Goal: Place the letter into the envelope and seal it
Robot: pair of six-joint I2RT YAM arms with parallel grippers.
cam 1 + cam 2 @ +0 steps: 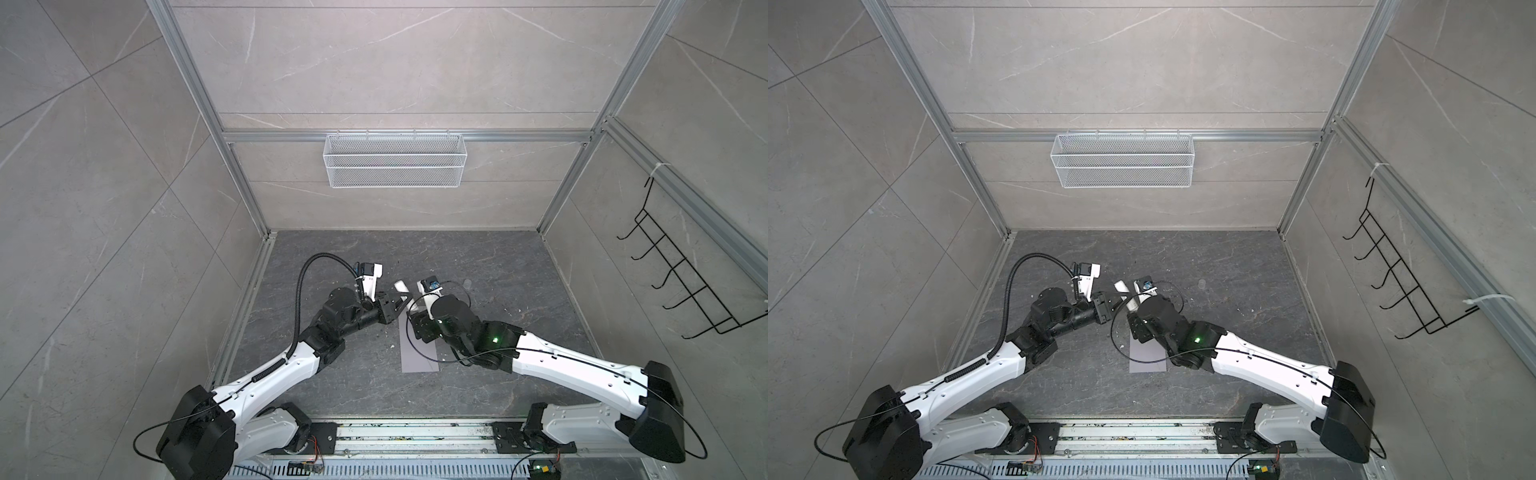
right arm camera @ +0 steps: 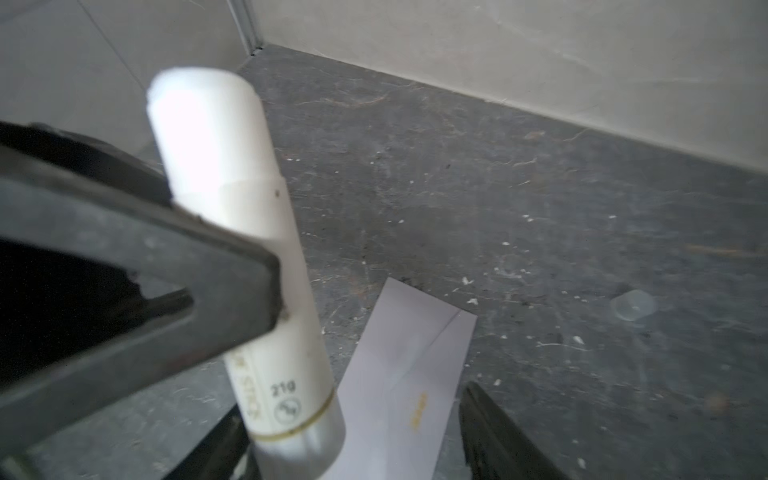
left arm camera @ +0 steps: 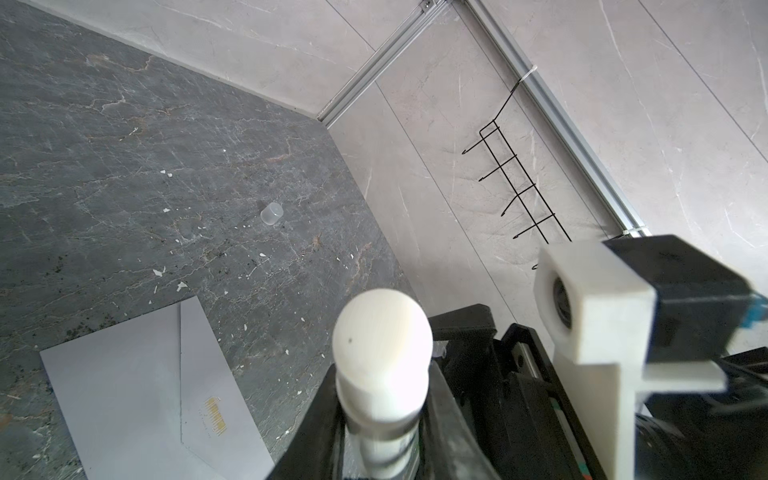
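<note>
Clamped between the narrowly set fingers [image 3: 328, 415] of the left gripper [image 3: 382, 374], a white glue stick [image 3: 382, 345] is being held above the envelope [image 3: 137, 395], with its uncapped tip being raised beyond the envelope's far end. Around the stick's base, the right gripper [image 2: 353, 405] is being shown with its fingers [image 2: 490, 432] spread wide. A clear gap is showing between the stick [image 2: 232, 199] and the finger beside it, so nothing is being gripped by that arm. In both top views, the envelope [image 1: 417, 357] [image 1: 1146, 359] is being seen lying flat on the dark marbled table [image 1: 478, 257]. It is being partly covered by the right arm, and both grippers are being positioned over its far end. A small orange mark [image 3: 216, 411] is being displayed on the envelope's upper face, on the pointed flap. Whether that flap is stuck down cannot be told. A small clear cap [image 3: 272, 214] is being seen standing on the table well beyond the envelope, to its right.
</note>
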